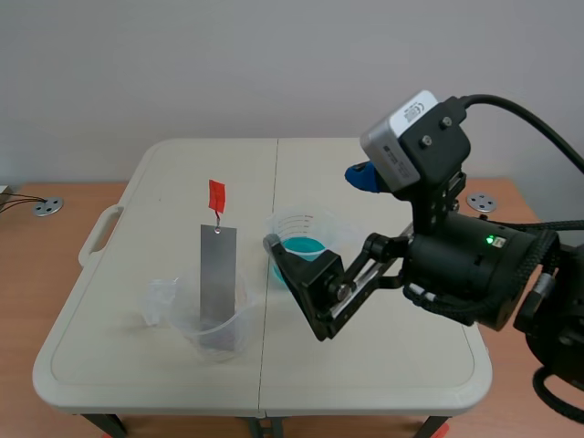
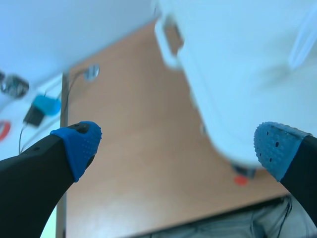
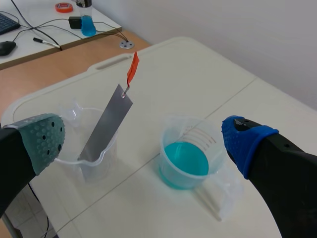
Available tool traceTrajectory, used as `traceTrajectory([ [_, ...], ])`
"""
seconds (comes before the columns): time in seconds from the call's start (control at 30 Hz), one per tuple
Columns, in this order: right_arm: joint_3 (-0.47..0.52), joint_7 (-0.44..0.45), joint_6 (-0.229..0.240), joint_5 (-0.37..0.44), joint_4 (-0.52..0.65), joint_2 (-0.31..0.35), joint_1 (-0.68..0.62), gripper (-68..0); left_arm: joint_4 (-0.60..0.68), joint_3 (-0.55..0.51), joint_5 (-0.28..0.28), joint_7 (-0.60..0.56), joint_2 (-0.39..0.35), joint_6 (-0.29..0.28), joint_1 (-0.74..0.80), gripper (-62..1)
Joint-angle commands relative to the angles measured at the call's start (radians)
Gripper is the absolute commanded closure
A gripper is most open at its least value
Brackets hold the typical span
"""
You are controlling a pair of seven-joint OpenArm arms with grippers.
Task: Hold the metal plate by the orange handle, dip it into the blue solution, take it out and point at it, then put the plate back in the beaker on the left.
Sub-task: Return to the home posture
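Right wrist view: graduation lines (image 3: 198,134) above blue solution (image 3: 184,159).

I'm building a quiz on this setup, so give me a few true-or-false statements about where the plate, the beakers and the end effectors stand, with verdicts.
1. The metal plate stands leaning in the left beaker. True.
2. The right end effector grips the orange handle. False: it is open and holds nothing, and the handle sticks up free above the plate.
3. The blue solution sits in the right beaker. True.
4. The left end effector is shut. False: its fingers stand wide apart with nothing between them.
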Motion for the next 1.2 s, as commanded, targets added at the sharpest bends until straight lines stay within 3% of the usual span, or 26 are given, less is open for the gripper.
traceTrajectory([
  [0.0,0.017,0.037,-0.001,0.008,0.037,0.016,-0.026,-66.3,0.026,0.009,-0.002,-0.042,0.031,0.002,-0.019,-62.3],
  [0.2,0.08,0.088,-0.001,0.007,0.08,0.035,-0.162,-66.4,0.115,0.024,0.013,-0.101,0.132,-0.041,-0.056,-62.3],
  [0.4,0.157,0.137,-0.001,-0.005,0.116,0.035,-0.284,-66.4,0.135,0.111,0.143,-0.101,0.212,-0.067,-0.094,-62.3],
  [0.53,0.207,0.179,-0.001,-0.007,0.13,0.035,-0.356,-66.3,0.135,0.171,0.192,-0.098,0.234,-0.066,-0.116,-62.3],
  [0.8,0.288,0.259,-0.001,-0.007,0.143,0.035,-0.472,-66.3,0.135,0.235,0.194,-0.105,0.237,-0.066,-0.135,-62.3],
  [1.17,0.316,0.268,-0.001,-0.007,0.144,0.035,-0.495,-66.3,0.135,0.235,0.193,-0.105,0.237,-0.066,-0.146,-62.3],
])
